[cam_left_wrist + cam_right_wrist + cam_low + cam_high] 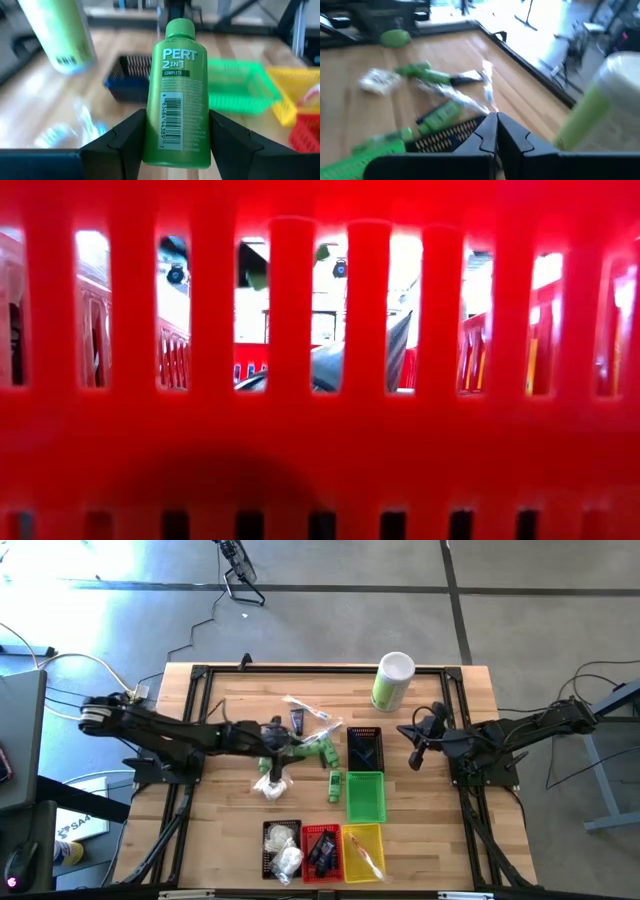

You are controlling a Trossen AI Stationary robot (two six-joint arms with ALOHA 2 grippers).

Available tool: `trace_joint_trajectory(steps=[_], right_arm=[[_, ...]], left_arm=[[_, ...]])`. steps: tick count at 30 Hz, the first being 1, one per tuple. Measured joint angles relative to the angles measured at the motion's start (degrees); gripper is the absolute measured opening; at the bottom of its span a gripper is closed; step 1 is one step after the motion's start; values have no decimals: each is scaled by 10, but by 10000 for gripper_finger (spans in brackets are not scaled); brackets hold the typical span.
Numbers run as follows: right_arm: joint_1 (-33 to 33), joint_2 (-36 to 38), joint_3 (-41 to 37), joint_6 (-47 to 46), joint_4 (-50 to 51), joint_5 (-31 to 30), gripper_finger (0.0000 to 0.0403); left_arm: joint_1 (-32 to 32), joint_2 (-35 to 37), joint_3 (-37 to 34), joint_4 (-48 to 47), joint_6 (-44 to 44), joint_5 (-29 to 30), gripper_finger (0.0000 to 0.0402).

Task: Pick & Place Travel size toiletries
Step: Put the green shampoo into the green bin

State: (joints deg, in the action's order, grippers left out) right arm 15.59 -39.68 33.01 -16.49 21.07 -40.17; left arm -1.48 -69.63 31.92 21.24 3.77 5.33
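My left gripper (176, 150) is clamped on a green bottle (178, 95). Its smooth round sides could slip free if I swing fast towards the green basket (365, 796).

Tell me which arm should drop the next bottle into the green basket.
Left. Its end effector is already shut on a green Pert bottle near the green basket. The right end effector is shut and empty by the canister.
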Motion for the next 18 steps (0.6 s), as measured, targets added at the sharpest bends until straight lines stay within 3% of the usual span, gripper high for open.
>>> trace_joint_trajectory(steps=[9, 18], right_arm=[[0, -10, 0, 140, -199, 61, 2], [-5, -101, 0, 148, -337, 63, 2]], left_arm=[[0, 58, 0, 100, -34, 40, 189], [0, 58, 0, 174, -31, 39, 189]])
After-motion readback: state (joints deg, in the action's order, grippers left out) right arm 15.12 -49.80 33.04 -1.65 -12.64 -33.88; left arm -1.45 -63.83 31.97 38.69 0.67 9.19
